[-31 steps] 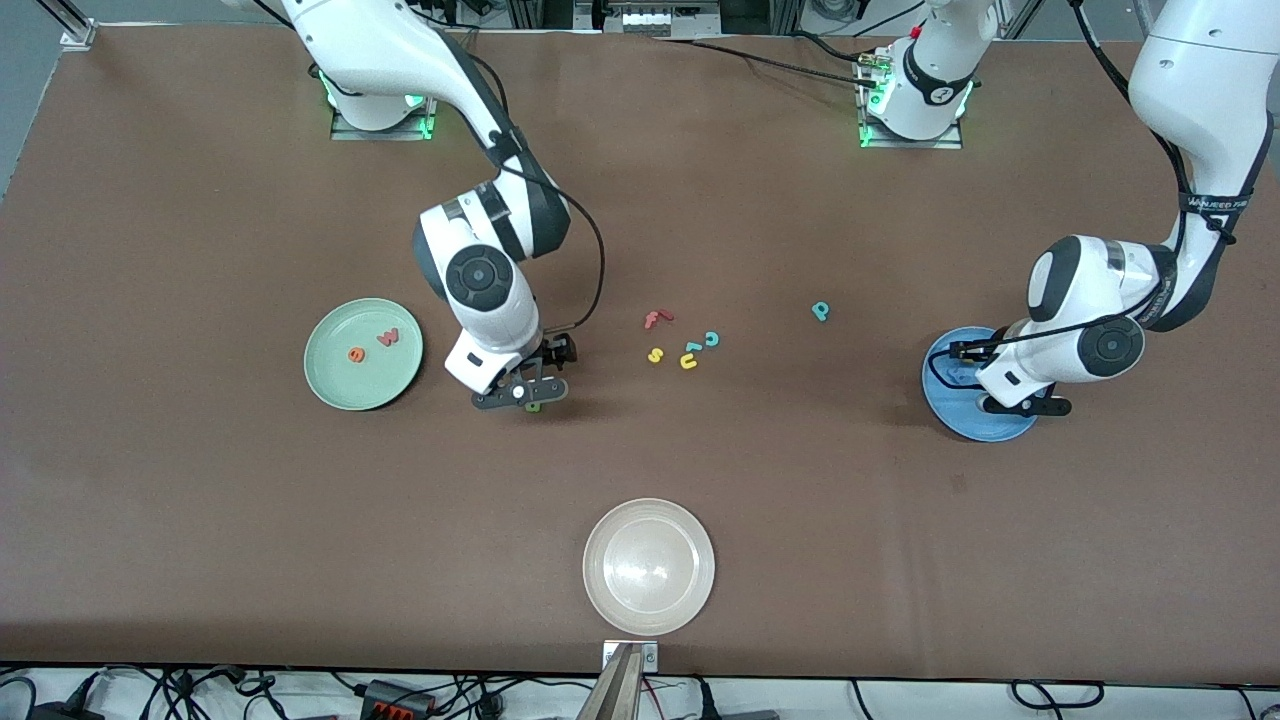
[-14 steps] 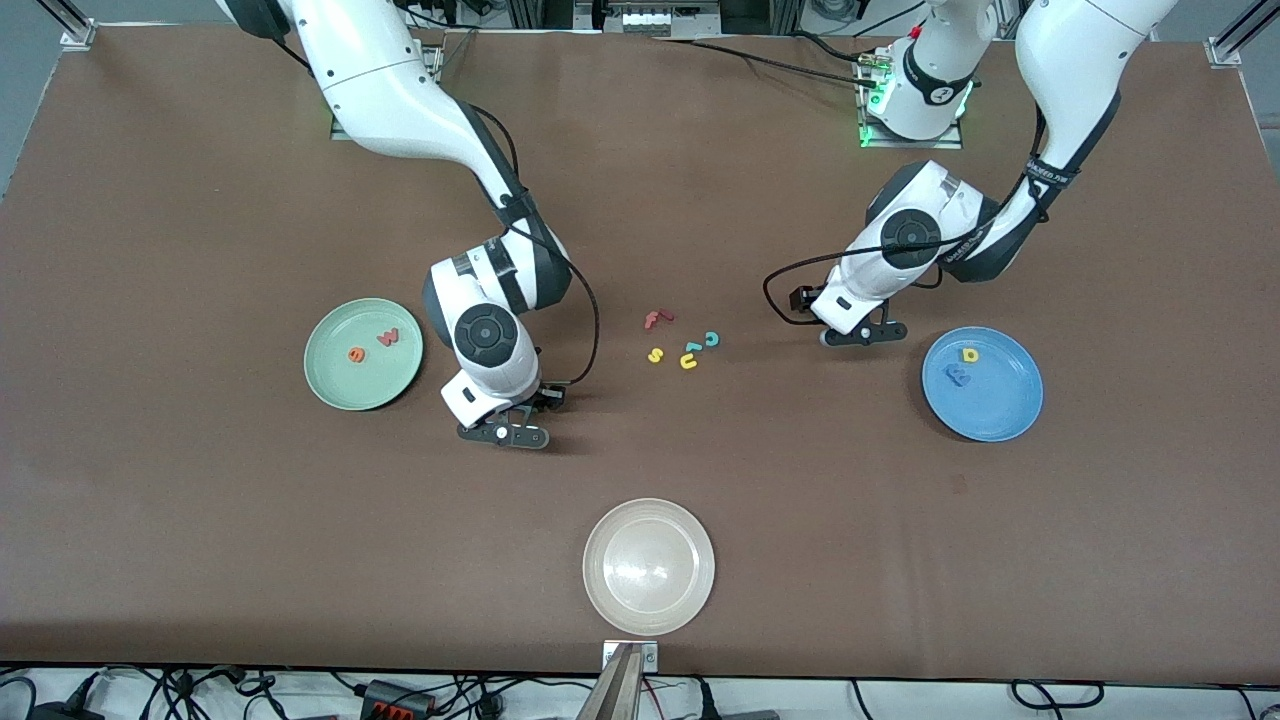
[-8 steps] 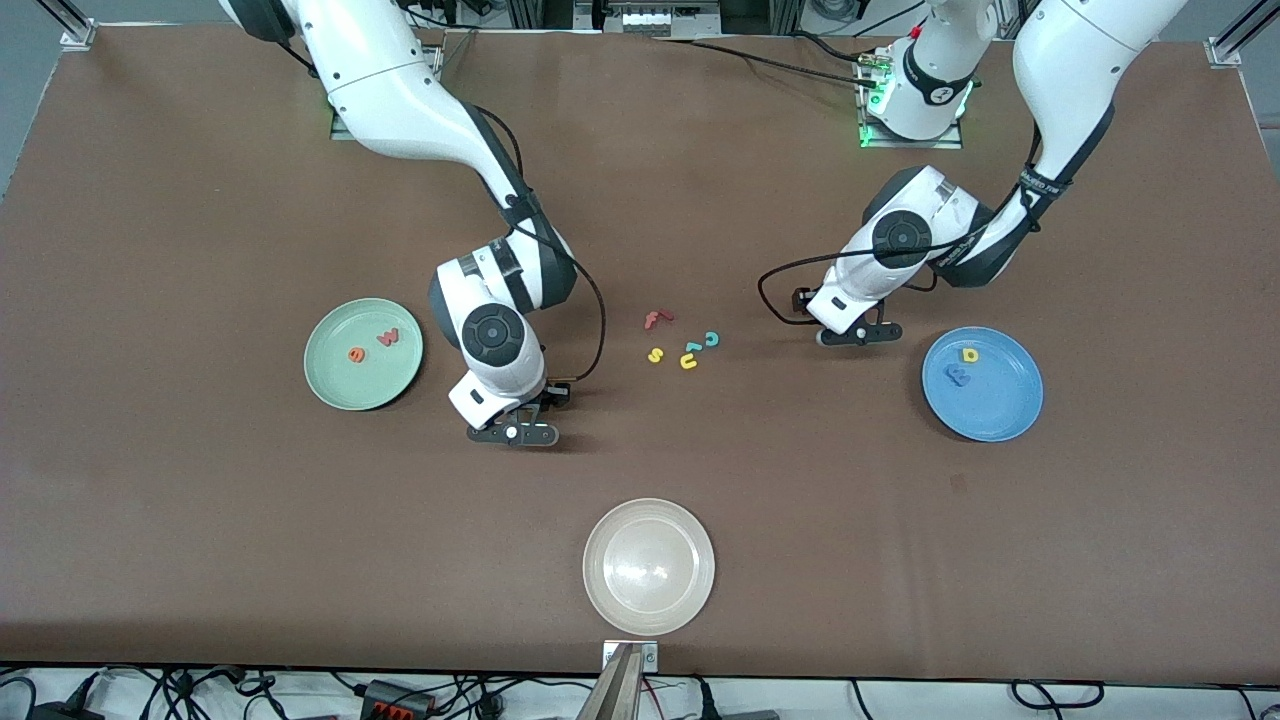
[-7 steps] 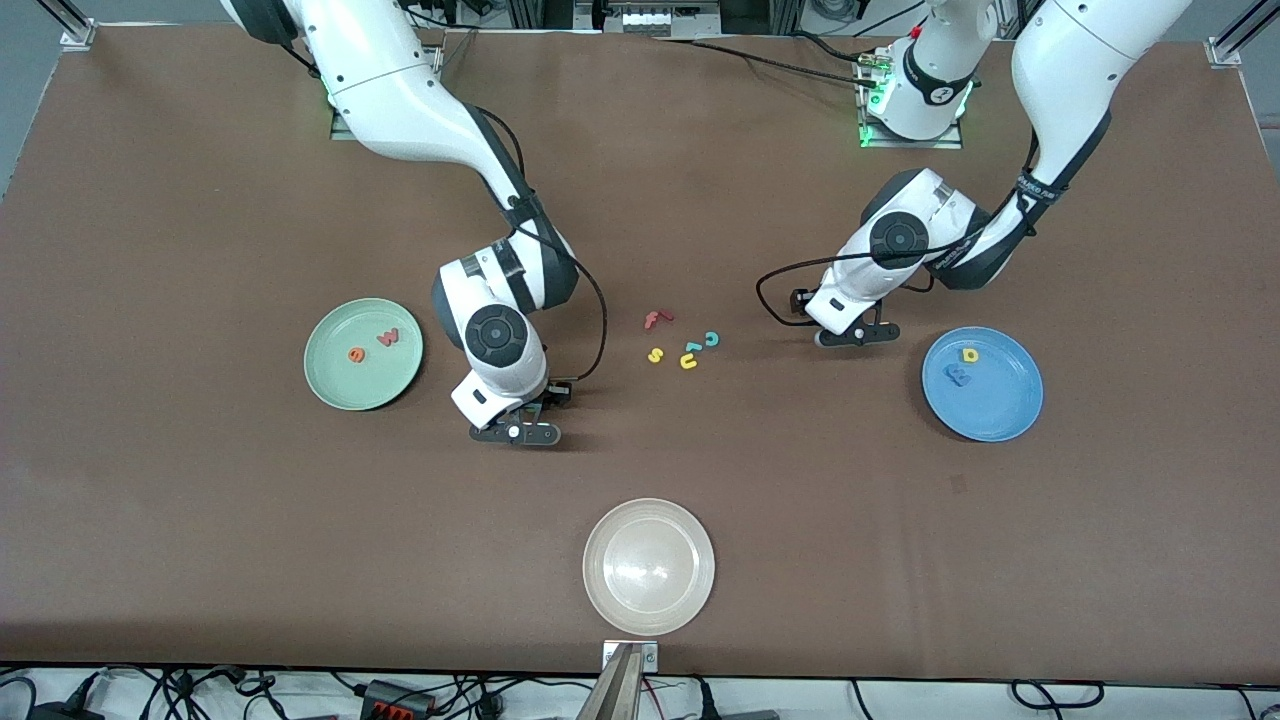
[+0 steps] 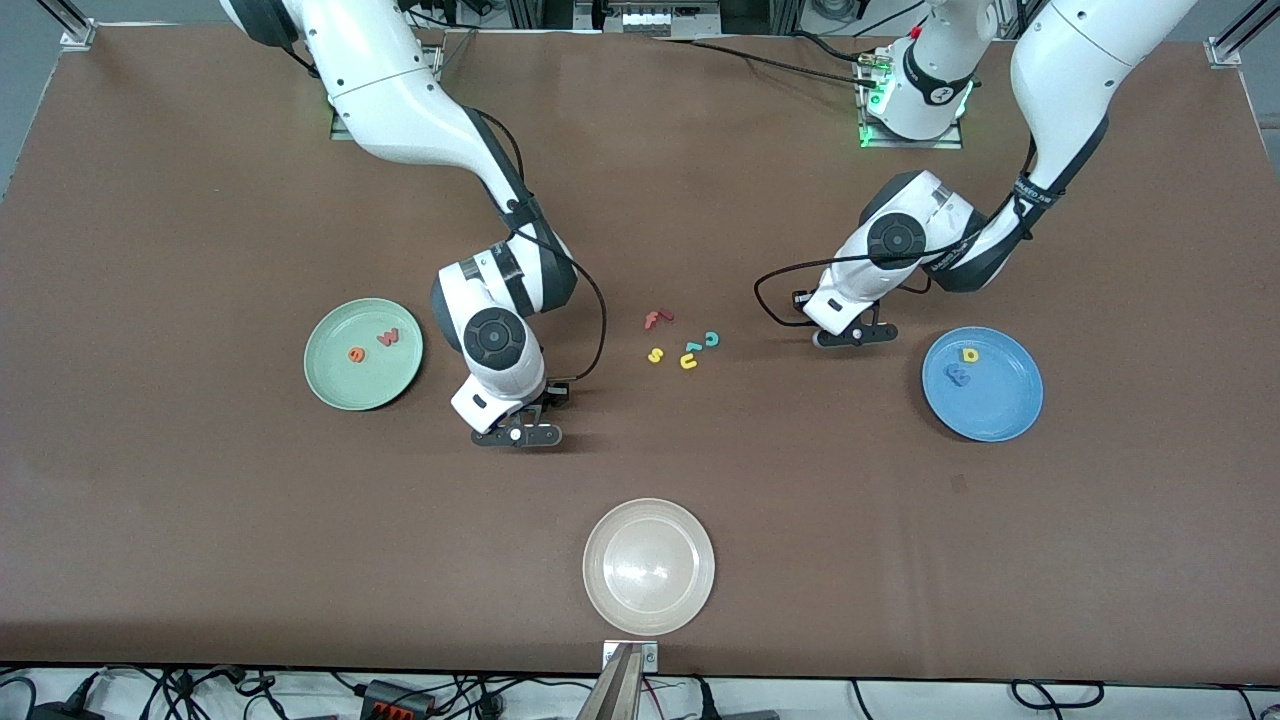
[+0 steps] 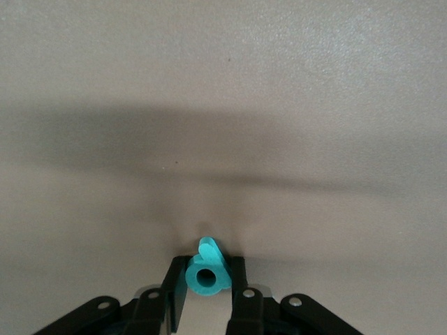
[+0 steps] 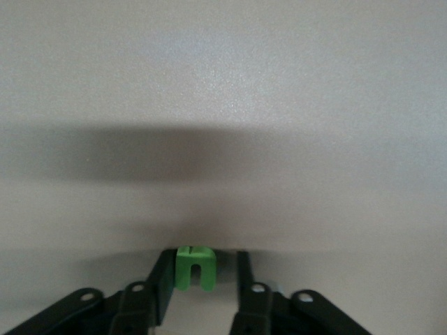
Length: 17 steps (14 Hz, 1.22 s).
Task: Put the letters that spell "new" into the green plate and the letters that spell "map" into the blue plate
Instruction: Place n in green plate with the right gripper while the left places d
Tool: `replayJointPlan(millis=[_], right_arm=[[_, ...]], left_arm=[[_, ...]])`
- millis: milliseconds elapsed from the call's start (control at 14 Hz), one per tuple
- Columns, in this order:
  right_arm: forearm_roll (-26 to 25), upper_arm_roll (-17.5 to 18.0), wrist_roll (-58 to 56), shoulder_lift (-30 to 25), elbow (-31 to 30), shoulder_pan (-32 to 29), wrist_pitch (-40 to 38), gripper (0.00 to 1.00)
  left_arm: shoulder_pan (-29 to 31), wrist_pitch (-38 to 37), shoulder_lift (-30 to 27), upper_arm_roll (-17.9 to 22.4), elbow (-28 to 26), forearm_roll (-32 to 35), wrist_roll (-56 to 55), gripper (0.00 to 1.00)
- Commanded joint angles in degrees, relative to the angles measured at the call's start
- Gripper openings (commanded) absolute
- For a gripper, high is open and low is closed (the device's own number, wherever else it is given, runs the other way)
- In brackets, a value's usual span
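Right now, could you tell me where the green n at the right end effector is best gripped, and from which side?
I'd pinch the green n across the straight outer sides of its two legs, coming straight down from above: it lies flat on the table. The right end effector straddles it, one finger touching, the other apart.

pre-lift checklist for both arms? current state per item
1. Left gripper shut on the teal p: ok.
2. Right gripper fully closed on the green n: not ok, a gap shows beside one finger.
3. Green plate holds orange e and red w: ok.
4. Blue plate holds yellow a and blue m: ok.
5. Whether either letter is off the table: the green n is not; for the teal p, cannot tell.
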Motion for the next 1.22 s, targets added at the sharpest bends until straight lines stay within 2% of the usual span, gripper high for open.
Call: replayJointPlan(millis=[0, 143, 358, 502, 645, 717, 932, 1147], right_arm=[[0.29, 0.33, -1.01, 1.05, 1.61, -0.39, -0.11, 0.26], [0.30, 0.33, -1.27, 0.97, 1.61, -0.21, -0.29, 0.16], [0.12, 0.07, -1.36, -0.17, 1.53, -0.65, -0.99, 0.09], [-0.06, -2.03, -2.58, -2.45, -0.22, -0.48, -6.58, 0.09], [0.03, -5.37, -9.42, -6.14, -0.76, -0.74, -15.54, 0.09], [-0.06, -6.60, -11.10, -8.50, -2.67, -1.09, -18.02, 0.09], [-0.06, -8.11, -18.39, -15.98, -12.15, -3.97, -18.22, 0.09], [0.03, -8.11, -26.83, -18.72, -18.06, -10.22, -18.30, 0.09]], left_arm=[[0.43, -0.08, 0.27, 0.20, 0.06, 2.07, -1.27, 0.06], [0.52, -2.53, -1.21, 0.11, 1.29, 2.07, -1.01, 0.04], [0.87, -16.47, -2.19, -0.15, 9.70, 2.16, 5.55, 0.05], [1.57, -23.00, -2.19, 0.11, 14.98, 2.16, 9.96, 0.06], [4.55, -26.79, -1.93, 0.11, 19.38, 2.16, 17.32, 0.06], [6.22, -28.28, -1.84, 0.11, 21.40, 2.16, 21.72, 0.06], [11.58, -28.57, -0.53, 1.07, 24.14, 2.16, 33.15, 0.06], [13.44, -24.10, 2.02, 5.37, 23.97, 6.53, 40.72, 0.08]])
